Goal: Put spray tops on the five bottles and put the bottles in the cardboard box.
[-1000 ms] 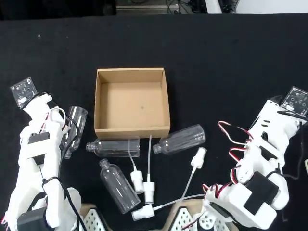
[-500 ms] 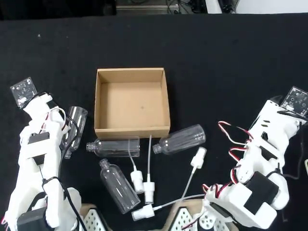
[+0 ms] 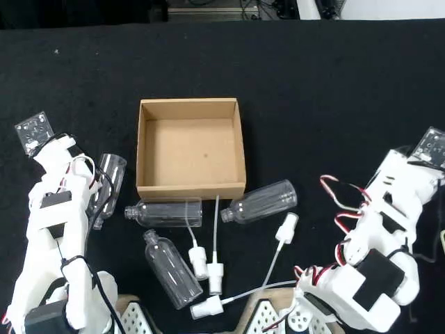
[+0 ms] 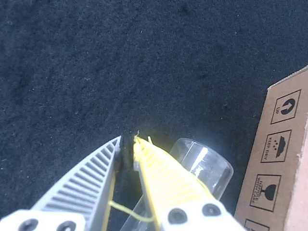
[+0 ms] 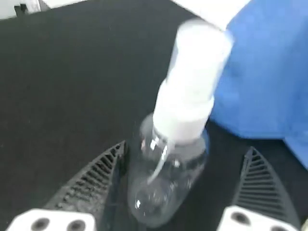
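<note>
Right: my right jaws wide, clear bottle (image 5: 166, 192) with white spray top (image 5: 192, 82) between them | Left: my left jaws narrow, beside second bottle (image 4: 204, 163) lying near cardboard box (image 4: 284, 159) on black surface (image 4: 96, 62)

The left gripper (image 4: 128, 140) hangs low, its fingers seemingly pinched together at the tips. The right gripper (image 5: 185, 149) stands spread wide.

Leftmost bottle (image 3: 115, 170) partly behind left arm (image 3: 53, 224)
</note>
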`<state>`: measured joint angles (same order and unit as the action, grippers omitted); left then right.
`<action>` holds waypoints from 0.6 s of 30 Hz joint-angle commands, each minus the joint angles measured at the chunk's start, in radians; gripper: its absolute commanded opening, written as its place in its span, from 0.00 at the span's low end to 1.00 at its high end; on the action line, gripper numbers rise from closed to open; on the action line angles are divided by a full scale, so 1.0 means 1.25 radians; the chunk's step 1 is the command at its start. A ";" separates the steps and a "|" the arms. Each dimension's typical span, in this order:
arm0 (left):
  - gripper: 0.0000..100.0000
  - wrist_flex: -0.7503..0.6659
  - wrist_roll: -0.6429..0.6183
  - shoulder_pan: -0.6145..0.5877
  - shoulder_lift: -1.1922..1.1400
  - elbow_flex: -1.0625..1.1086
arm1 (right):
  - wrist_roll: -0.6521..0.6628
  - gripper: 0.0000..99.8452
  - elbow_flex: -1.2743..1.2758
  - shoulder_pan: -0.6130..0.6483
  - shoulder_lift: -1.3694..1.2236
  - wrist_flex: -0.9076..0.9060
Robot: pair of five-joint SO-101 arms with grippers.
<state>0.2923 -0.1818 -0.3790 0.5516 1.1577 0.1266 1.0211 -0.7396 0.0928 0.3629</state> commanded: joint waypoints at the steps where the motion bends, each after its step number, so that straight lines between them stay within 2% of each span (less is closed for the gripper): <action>1: 0.03 -0.014 -0.001 0.006 0.006 -0.003 | 0.004 0.32 -0.068 0.006 0.006 -0.007; 18: 0.03 -0.011 -0.001 0.006 0.006 -0.003 | 0.005 0.32 -0.071 0.027 -0.055 -0.002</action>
<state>0.2923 -0.1818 -0.3790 0.5516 1.1577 0.1266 0.9981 -0.7196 0.0269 0.3598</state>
